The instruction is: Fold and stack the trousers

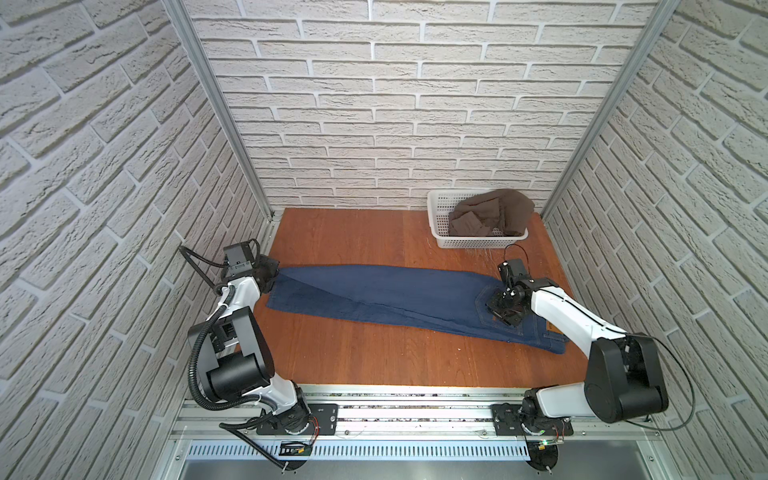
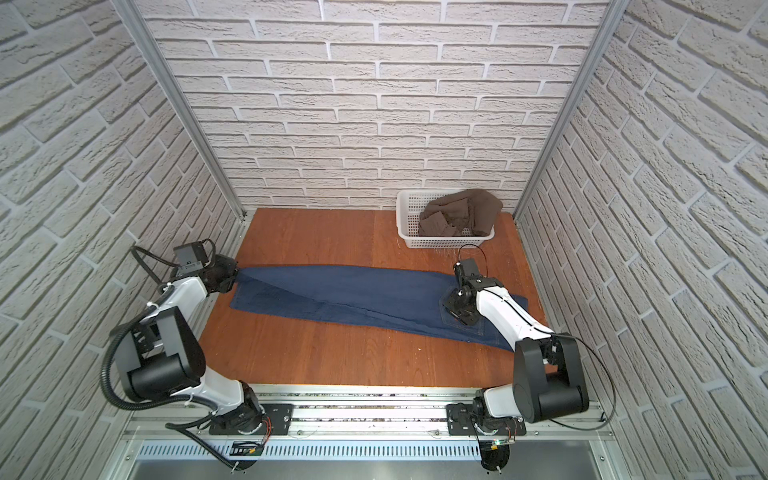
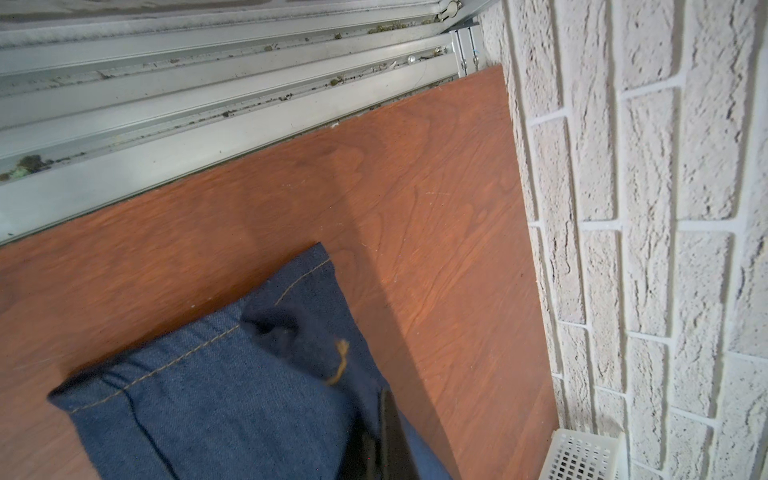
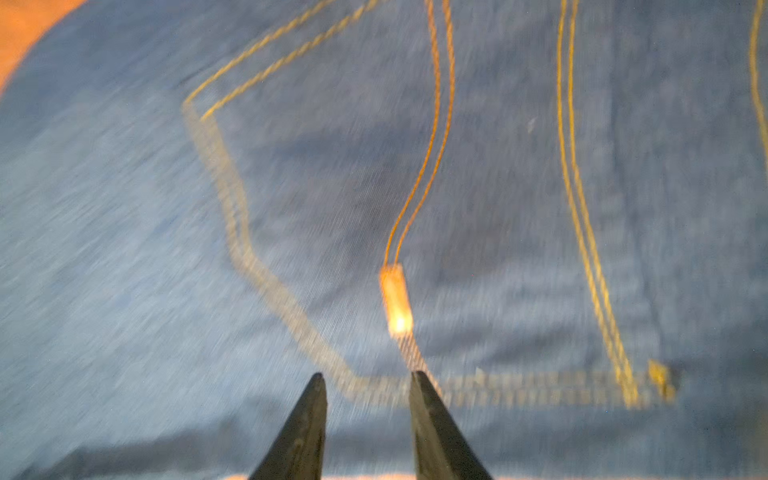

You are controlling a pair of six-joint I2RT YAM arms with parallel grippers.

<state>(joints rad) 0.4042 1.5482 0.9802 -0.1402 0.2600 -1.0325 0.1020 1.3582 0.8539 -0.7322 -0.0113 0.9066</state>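
Right pincer [image 4: 368,380] slightly parted, empty, arm bent down over trousers [image 1: 374,295], left pincer [image 1: 272,278] clamped on hem [image 3: 199,353]

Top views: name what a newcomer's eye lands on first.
Dark blue jeans lie stretched across the wooden table. The left end effector pinches a leg hem at the left; the right end effector, jaws apart, is over a back pocket. A white basket holding a crumpled brown garment sits at the back right.

trousers [image 1: 395,297] dark blue denim, stretched flat, hems left (orange-stitched pocket up)
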